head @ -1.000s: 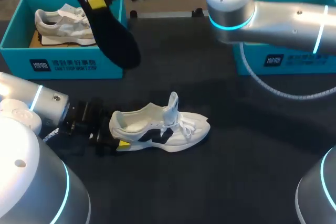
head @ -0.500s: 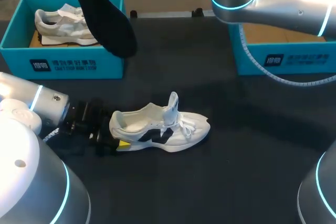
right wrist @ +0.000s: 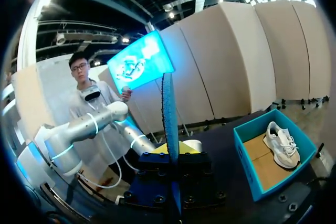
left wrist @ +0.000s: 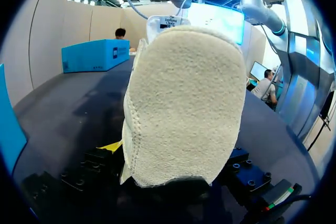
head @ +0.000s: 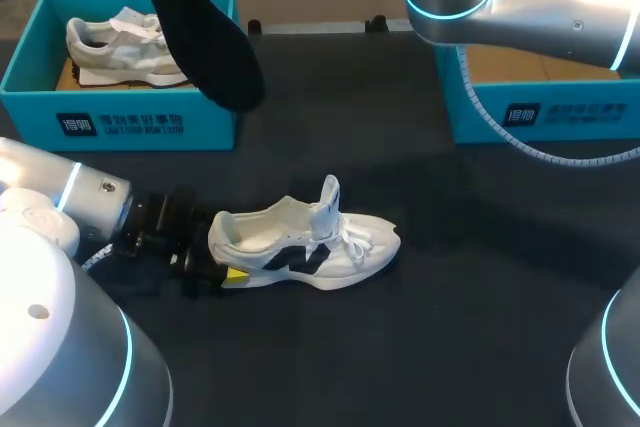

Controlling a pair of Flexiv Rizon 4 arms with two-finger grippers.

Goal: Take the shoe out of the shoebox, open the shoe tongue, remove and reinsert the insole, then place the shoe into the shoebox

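A: R gripper (right wrist: 172,150) clamped on insole (head: 205,42), high over table's far left. L gripper (head: 225,260) pinches heel of shoe (head: 305,242), mid-table.
B: I'd feed insole's lower end toe-ward first, L gripping firm.

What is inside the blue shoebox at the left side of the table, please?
One grey-white shoe lies on the brown cardboard floor of the shoebox. In the head view the black insole, held above, covers one corner; what lies there cannot be seen.
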